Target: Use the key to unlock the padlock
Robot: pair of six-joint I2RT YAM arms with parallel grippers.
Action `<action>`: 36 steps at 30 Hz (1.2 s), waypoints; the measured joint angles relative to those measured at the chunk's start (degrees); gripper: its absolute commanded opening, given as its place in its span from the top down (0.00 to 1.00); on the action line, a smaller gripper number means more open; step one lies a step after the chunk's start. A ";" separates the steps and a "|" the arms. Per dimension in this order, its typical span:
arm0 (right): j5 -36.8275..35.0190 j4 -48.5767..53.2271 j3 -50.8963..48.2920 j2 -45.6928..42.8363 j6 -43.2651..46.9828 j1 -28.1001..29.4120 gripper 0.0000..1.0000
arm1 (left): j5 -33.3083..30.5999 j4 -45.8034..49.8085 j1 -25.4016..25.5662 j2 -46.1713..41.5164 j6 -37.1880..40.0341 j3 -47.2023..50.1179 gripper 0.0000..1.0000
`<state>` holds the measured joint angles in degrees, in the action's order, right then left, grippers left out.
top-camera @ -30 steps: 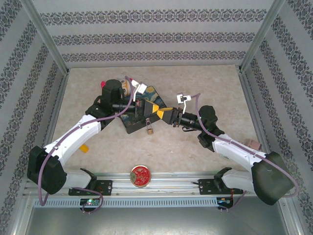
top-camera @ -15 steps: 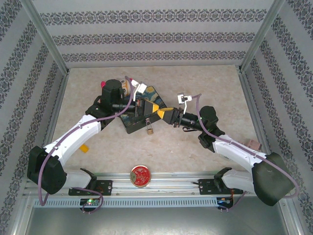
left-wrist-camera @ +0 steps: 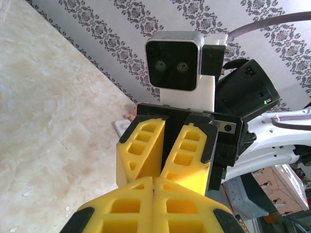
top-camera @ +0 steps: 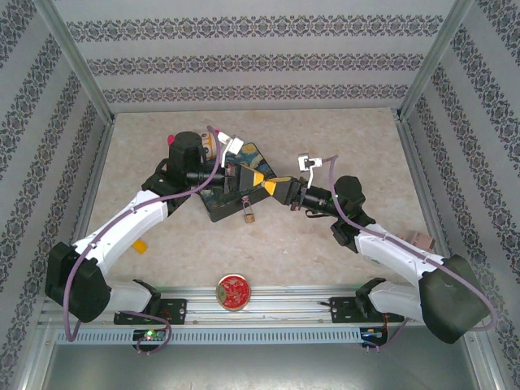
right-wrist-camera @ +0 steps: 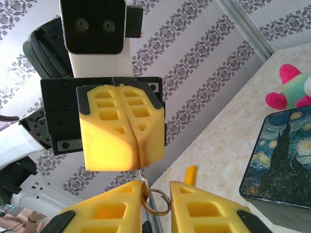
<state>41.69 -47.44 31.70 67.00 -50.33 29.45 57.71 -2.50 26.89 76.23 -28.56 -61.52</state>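
Padlock sits near the middle of the tabletop, against the near side of the Starry Night box. Its brass body points toward the near edge and its shackle toward the box; whether the shackle is hooked into a hasp cannot be told. Left gripper: fingers pressed together on a thin metal stub, judged to be the key, with the key ring hanging free beneath. This grip stands over the box, so the padlock lies below the fingertips and toward the near edge, its long axis running far to near. Right gripper: tip to tip with the left one, fingers a little apart with the ring in the gap; whether they already pinch it cannot be told. Both arms are about equally near the padlock. Judgement: the coming move depends on bringing the key down to the lock body's near end; no keyway is visible. Containers: the box lid is shut, contents hidden. The round red tin, at the near edge between the arm bases, is lidded, contents likewise hidden.
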 measured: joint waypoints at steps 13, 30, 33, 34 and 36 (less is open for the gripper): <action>0.81 -2.56 0.04 0.24 -2.32 0.33 0.88 | 0.31 -2.75 0.00 0.17 -1.97 0.55 1.00; 1.66 -5.35 0.04 1.86 -4.35 0.33 1.00 | 0.20 -3.69 0.00 0.22 -2.99 0.90 1.00; 1.64 -5.44 0.04 1.86 -4.42 0.33 1.00 | -0.20 -3.96 0.00 0.22 -3.48 0.94 0.74; 1.60 -5.44 0.04 1.84 -4.39 0.33 1.00 | -0.50 -4.13 0.00 0.22 -3.87 1.01 0.54; 1.42 -4.90 0.02 1.79 -4.33 0.31 1.00 | -1.84 -4.28 0.00 0.22 -4.37 1.18 0.26</action>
<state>43.11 -52.34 31.73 68.79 -54.65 29.76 55.88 -6.79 26.89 76.44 -32.93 -60.34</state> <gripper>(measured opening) 0.057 0.428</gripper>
